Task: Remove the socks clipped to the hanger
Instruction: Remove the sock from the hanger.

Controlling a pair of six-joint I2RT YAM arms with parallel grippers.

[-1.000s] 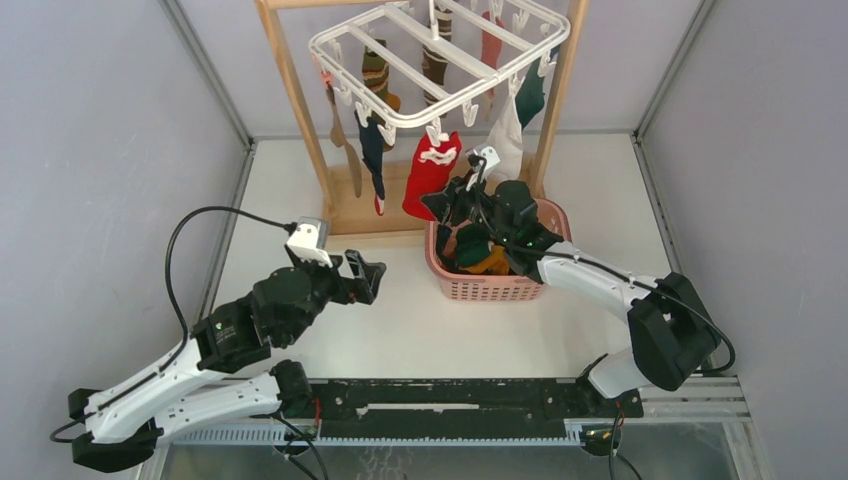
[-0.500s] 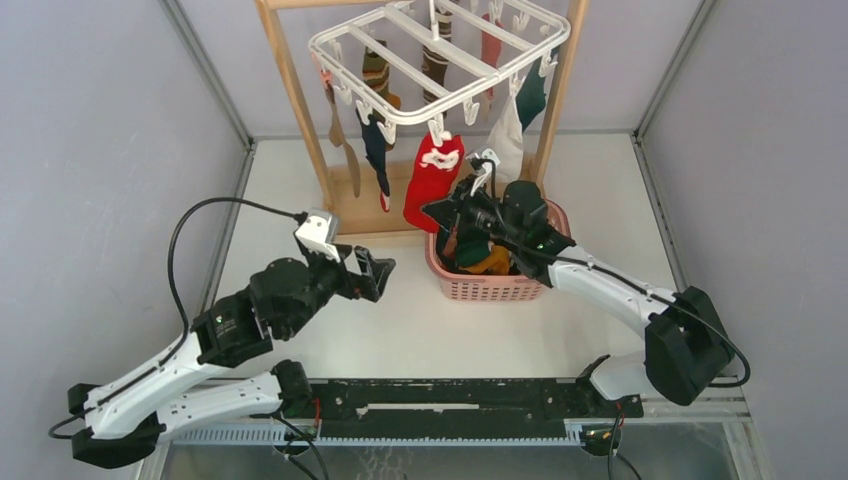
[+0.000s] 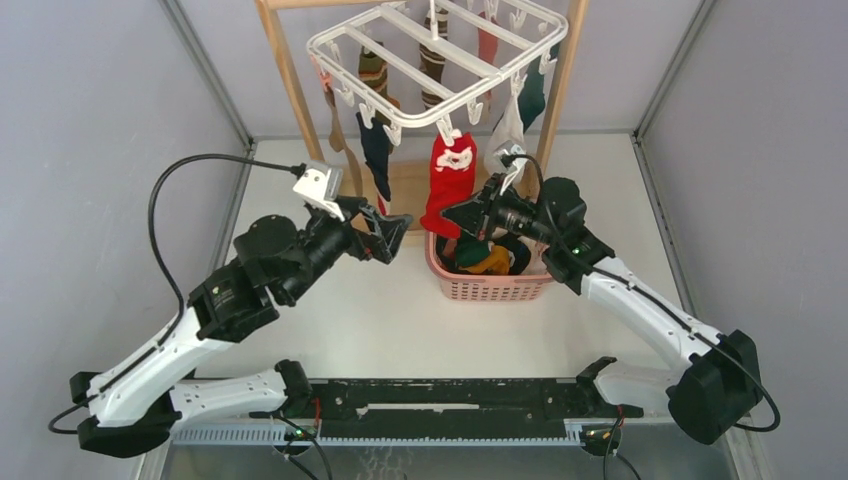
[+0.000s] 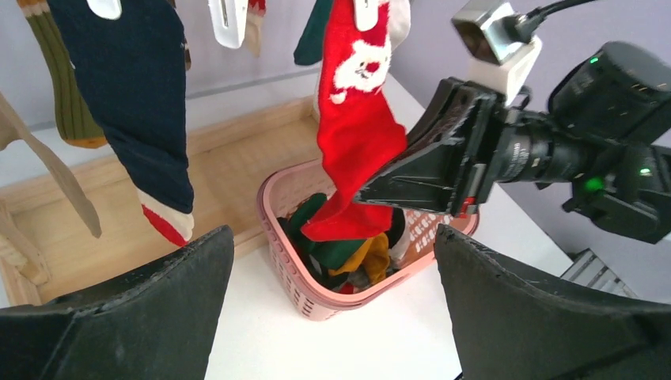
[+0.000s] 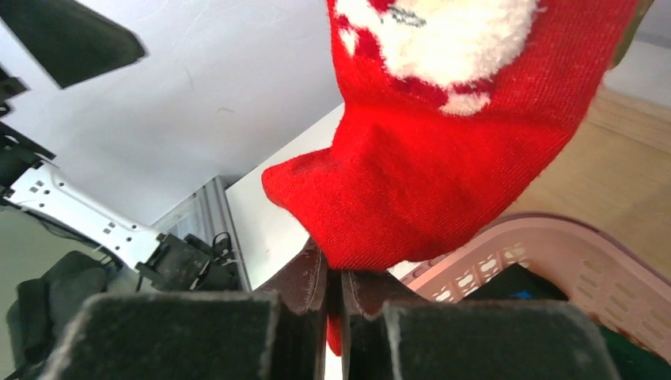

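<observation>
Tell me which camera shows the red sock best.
The left wrist view: the red sock shows nearly whole, from its clip down to the toe, with the right gripper shut on its lower part. The top external view shows it small, by the basket. The right wrist view shows only its lower part, close up.

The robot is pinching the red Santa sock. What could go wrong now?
1. The right gripper pinches only a small fold low on the red sock, so the fabric might slip out when it pulls.
2. The clip holds the sock's top; a hard tug could swing the whole hanger and shake the navy sock.
3. The sock hangs near one edge of the basket, so it may drop outside it.
</observation>
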